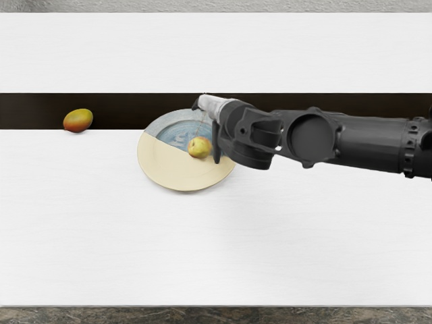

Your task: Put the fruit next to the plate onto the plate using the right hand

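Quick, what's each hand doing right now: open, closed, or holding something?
Left hand: not in view.
Right hand: by the yellow fruit over the plate; open or closed cannot be told.

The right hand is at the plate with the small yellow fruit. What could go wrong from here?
1. The yellow fruit is round and sits right beside the right hand. I can't tell whether it has been released, so pulling the hand away might drag it or roll it off the plate.
2. The plate's far rim appears to reach over the dark gap behind it, so a push from the hand might shift the plate that way.
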You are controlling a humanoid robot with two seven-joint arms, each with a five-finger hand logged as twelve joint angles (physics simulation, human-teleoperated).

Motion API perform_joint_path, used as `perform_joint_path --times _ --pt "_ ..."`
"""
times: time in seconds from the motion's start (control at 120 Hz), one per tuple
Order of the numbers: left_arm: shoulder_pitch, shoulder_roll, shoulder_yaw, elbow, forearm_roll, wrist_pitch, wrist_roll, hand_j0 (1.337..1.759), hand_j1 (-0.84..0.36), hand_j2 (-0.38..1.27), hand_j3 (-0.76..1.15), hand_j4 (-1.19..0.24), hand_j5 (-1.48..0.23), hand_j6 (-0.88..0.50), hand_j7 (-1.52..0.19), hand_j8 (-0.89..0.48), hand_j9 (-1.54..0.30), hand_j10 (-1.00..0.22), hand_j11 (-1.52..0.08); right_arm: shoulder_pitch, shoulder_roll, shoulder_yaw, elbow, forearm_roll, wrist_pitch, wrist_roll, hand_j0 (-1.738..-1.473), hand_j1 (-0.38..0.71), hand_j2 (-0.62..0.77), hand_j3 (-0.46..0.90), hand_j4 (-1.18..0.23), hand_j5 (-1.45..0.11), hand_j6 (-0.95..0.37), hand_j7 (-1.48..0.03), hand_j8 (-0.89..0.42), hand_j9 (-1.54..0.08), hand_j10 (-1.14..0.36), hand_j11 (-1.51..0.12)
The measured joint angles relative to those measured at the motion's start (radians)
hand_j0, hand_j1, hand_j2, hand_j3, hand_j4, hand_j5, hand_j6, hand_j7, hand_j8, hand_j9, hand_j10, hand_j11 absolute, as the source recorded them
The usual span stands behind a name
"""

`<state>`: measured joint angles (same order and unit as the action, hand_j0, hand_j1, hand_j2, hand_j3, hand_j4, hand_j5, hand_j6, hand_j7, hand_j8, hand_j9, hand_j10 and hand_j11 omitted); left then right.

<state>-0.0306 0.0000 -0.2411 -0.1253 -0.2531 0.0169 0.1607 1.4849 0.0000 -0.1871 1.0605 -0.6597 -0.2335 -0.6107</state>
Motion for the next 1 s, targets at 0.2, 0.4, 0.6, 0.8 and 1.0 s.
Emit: perform_joint_path --times 0.2,0.4,0.6,0.8,1.0 --pt "0.000 0.000 0.000 0.000 0.000 0.000 0.000 1.658 0.35 0.00 0.00 0.00 0.00 0.00 0.00 0.00 0.00 0.00 0.00 -0.152 0.000 0.365 -0.003 0.114 0.287 0.000 -1.658 -0.29 0.01 0.00 -0.07 -0.09 -0.05 -0.09 -0.05 -0.10 0.08 -0.10" --pt "0.000 0.000 0.000 0.000 0.000 0.000 0.000 1.658 0.35 0.00 0.00 0.00 0.00 0.00 0.00 0.00 0.00 0.00 0.00 -0.269 -0.137 0.636 -0.016 0.527 0.741 0.000 -1.658 -0.33 0.01 0.00 -0.03 -0.03 -0.02 -0.03 -0.02 -0.04 0.05 -0.04" --pt "0.000 0.000 0.000 0.000 0.000 0.000 0.000 1.658 0.35 0.00 0.00 0.00 0.00 0.00 0.00 0.00 0.00 0.00 0.00 -0.464 -0.398 0.675 -0.024 0.808 0.829 0.000 -1.658 -0.34 0.00 0.00 -0.01 -0.01 -0.01 -0.01 -0.01 -0.01 0.02 -0.01" --pt "-0.002 0.000 0.000 0.000 0.000 0.000 0.000 1.658 0.35 0.00 0.00 0.00 0.00 0.00 0.00 0.00 0.00 0.00 0.00 -0.596 -0.624 0.678 -0.025 0.887 0.842 0.000 -1.658 -0.35 0.00 0.00 0.00 0.00 0.00 0.00 0.00 0.00 0.01 -0.01" --pt "0.001 0.000 0.000 0.001 0.000 0.000 0.000 1.658 0.35 0.00 0.00 0.00 0.00 0.00 0.00 0.00 0.00 0.00 0.00 -0.620 -0.823 0.686 -0.033 0.903 0.845 0.000 -1.658 -0.35 0.00 0.00 0.00 0.00 0.00 0.00 0.00 0.00 0.00 0.00"
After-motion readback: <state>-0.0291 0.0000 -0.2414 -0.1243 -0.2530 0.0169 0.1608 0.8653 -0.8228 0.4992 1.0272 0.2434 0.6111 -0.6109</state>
